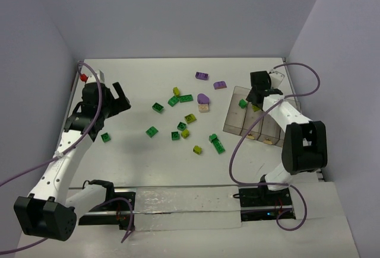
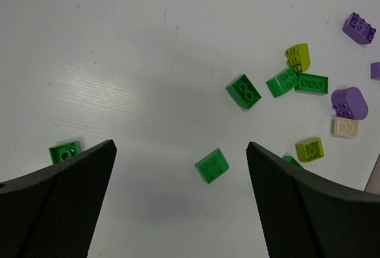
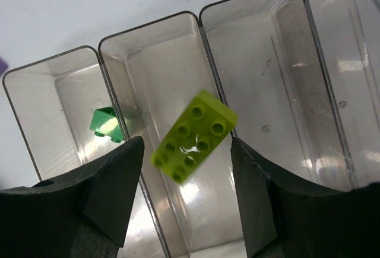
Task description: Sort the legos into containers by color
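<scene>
The right gripper point(image 3: 186, 151) hangs with jaws parted above the second bin point(image 3: 154, 62), the yellow-green brick point(image 3: 195, 134) apparently loose between them, long axis slanted.

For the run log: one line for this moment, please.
right fingers: open | yellow-green lego: loose between them, over second bin from left | leftmost bin: one green lego | left fingers: open, above scattered legos
</scene>
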Robot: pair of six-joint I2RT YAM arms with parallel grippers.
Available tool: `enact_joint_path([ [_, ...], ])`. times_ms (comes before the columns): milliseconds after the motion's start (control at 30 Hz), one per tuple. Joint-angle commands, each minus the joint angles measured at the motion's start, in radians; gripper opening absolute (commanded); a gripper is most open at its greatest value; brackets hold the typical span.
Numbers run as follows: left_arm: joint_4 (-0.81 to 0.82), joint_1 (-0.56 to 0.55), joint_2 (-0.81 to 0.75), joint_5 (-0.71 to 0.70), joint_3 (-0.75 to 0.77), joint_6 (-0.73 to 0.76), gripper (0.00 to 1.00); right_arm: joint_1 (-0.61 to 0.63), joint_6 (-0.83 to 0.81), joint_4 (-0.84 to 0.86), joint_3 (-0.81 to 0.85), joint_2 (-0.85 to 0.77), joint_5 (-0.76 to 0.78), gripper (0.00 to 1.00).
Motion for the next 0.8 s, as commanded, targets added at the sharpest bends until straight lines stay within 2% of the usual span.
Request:
enact_joint_path([
  [0,-0.014,-0.005,-0.029,-0.024,0.046,0.004,0.99,0.002,-0.024,0.06,0.047,-0.069,-0.013,0.7],
  [133,-0.014,-0.006,-0.026,-0.043,0.045,0.005,0.99,0.057,-0.041,0.054,0.013,-0.172,-0.014,0.7],
  [267,-0.02,-0.006,-0.017,-0.05,0.052,0.012,0.99,0.177,-0.092,0.028,-0.012,-0.251,0.008,0.69],
  [467,-0.005,-0.006,-0.013,-0.037,0.04,0.005,0.99,0.406,-0.107,-0.001,-0.102,-0.298,-0.138,0.69],
  [567,-0.005,-0.008,-0.007,-0.032,0.035,0.006,0.99,0.558,-0.091,-0.008,-0.139,-0.293,-0.188,0.69],
  [600,-0.007,-0.008,-0.007,-0.033,0.035,0.006,0.99,0.559,-0.091,-0.008,-0.153,-0.293,-0.21,0.69],
  [700,-0.003,-0.007,-0.007,-0.035,0.035,0.004,0.99,0.685,-0.105,0.062,-0.231,-0.304,-0.31,0.69],
  [767,-0.002,-0.006,-0.007,-0.032,0.036,0.004,0.99,0.718,-0.119,0.073,-0.249,-0.283,-0.335,0.69],
])
